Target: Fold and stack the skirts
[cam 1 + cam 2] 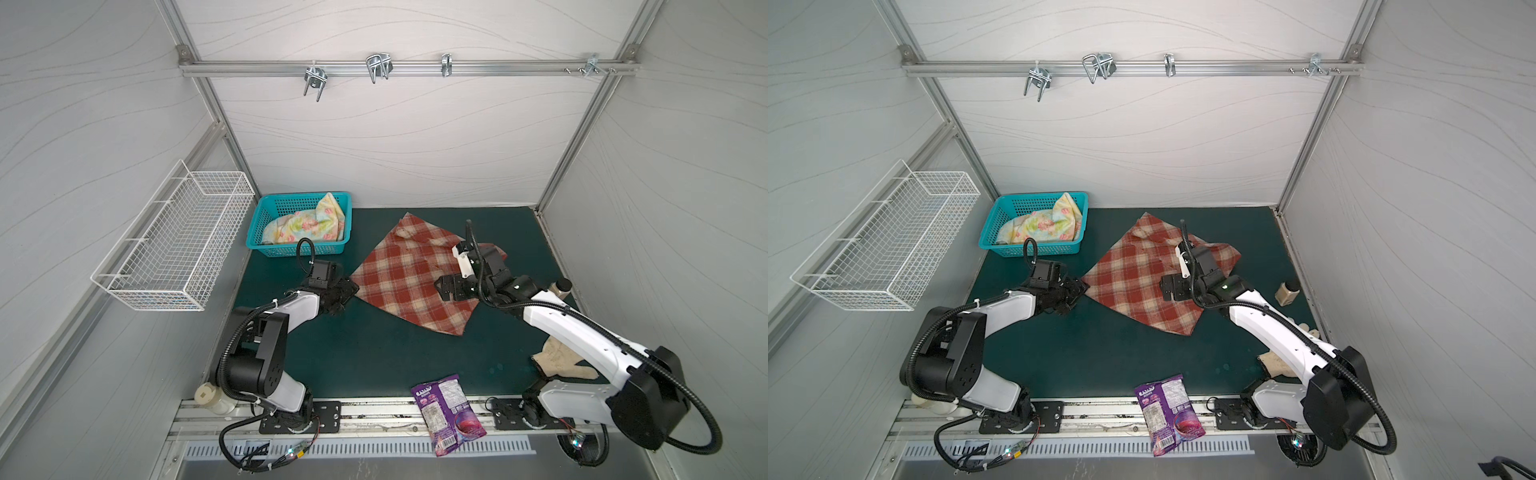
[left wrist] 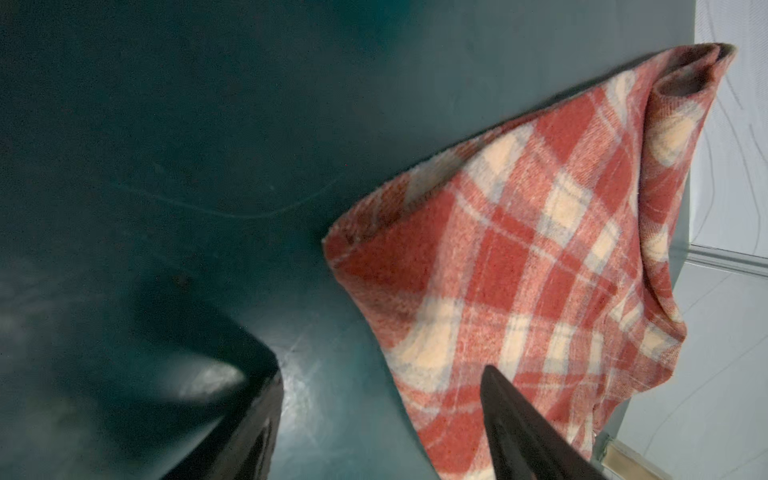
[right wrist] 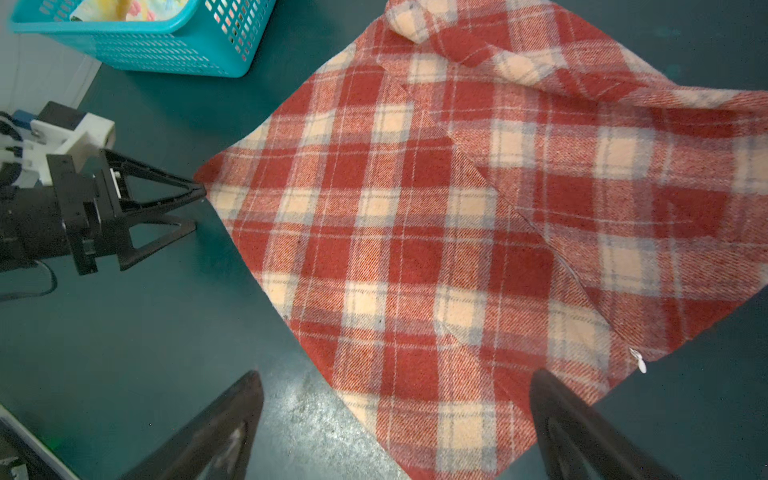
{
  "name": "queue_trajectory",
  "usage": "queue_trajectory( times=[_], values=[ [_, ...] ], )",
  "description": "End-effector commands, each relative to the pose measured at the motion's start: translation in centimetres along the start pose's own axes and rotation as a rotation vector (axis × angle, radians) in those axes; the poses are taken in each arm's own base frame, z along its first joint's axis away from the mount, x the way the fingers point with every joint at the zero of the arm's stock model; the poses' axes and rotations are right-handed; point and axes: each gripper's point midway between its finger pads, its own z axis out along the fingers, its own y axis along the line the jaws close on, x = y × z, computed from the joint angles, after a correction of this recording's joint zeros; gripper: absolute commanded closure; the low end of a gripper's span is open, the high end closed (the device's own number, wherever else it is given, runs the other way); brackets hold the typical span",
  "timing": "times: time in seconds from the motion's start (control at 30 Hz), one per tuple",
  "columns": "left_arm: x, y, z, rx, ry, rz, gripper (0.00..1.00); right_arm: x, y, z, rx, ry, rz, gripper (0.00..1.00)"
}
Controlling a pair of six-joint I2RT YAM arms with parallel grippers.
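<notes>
The snack bag is lying at 6 o'clock on the front rail. In the middle the plaid skirt is lying spread out. The left gripper is waiting at its 9 o'clock corner, jaws apart. The right gripper is hovering over it, jaws wide apart. At 10 o'clock the floral skirt is sitting in the basket.

We see one skirt spread in the middle of the surface. The other skirt lies in the basket, behind it to the left. A snack bag lies at the front edge. A glove lies front right, under the right arm.
</notes>
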Motion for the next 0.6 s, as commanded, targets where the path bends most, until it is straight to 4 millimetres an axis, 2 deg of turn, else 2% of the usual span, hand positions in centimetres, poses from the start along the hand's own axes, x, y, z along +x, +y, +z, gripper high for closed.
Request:
queue_trajectory(
  times=[0.0, 0.4, 0.43, 0.57],
  values=[
    [-0.9, -0.2, 0.7, 0.017, -0.029, 0.003, 0.27, -0.3, 0.6, -0.6, -0.004, -0.032, -0.025, 0.01],
    [-1.0, 1.1, 3.1, -0.021, 0.005, -0.01, 0.46, 0.9, 1.8, -0.2, -0.014, -0.013, -0.067, 0.01],
    [-1.0, 1.1, 3.3, -0.025, 0.008, -0.013, 0.5, 1.0, 1.9, -0.1, -0.016, -0.009, -0.07, 0.01],
    [-1.1, 1.2, 3.7, -0.033, 0.015, -0.012, 0.57, 1.3, 2.3, -0.1, -0.021, -0.005, -0.08, 0.01]
  ],
)
